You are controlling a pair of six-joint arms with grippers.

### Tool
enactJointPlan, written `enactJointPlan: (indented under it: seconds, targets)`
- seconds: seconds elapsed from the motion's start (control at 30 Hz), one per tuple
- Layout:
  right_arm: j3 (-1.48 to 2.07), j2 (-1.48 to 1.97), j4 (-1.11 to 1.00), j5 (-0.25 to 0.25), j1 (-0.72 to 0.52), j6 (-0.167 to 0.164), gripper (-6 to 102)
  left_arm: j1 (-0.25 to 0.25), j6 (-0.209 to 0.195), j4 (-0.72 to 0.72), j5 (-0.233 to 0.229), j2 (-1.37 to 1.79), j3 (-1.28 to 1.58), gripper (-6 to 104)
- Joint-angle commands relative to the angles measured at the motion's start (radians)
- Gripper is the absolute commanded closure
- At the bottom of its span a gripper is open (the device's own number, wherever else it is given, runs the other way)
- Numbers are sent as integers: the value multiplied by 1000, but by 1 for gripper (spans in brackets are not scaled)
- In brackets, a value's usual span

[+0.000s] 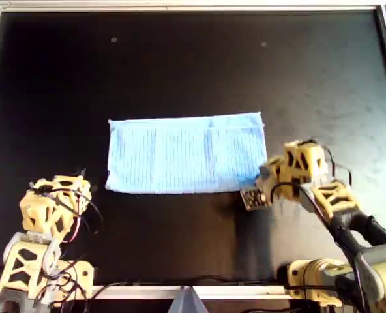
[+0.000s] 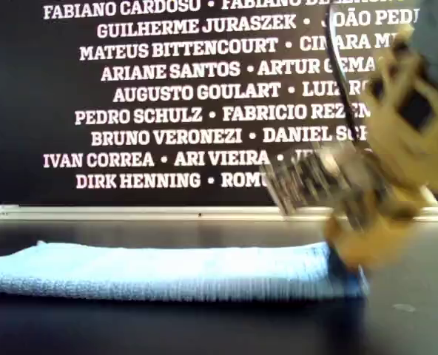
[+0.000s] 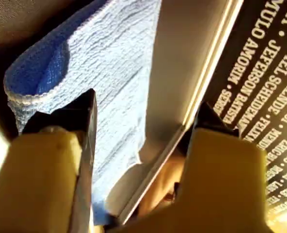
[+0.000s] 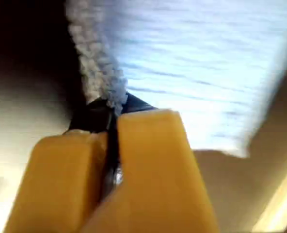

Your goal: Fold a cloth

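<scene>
One cloth [image 1: 186, 154] lies folded mid-frame in the overhead view on the black table [image 1: 180, 59], its lower right edge pinched by the right gripper [image 1: 261, 186], while the left gripper [image 1: 82, 186], jaws wide, sits apart at lower left.

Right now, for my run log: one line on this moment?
cloth: folded rectangle | right tool: shut on cloth edge | left tool: open, off cloth

Black table [image 1: 62, 85], matte, pale metal rim along its edges. Light blue cloth [image 1: 183, 155] lies flat at centre in the overhead view, folded to a long rectangle.
</scene>
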Motion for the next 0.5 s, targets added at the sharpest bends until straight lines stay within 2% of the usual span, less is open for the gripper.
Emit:
enactJointPlan:
  seconds: [0.0, 0.27, 0.47]
  targets:
    - [-153, 112, 0, -8, 48, 6, 96, 25, 5, -23, 3, 12, -6, 27]
    - [-383, 44, 0, 0, 272, 6, 96, 20, 5, -23, 3, 12, -6, 27]
    - [-650, -195, 0, -6, 411, 5, 96, 12, 5, -21, 15, 12, -6, 27]
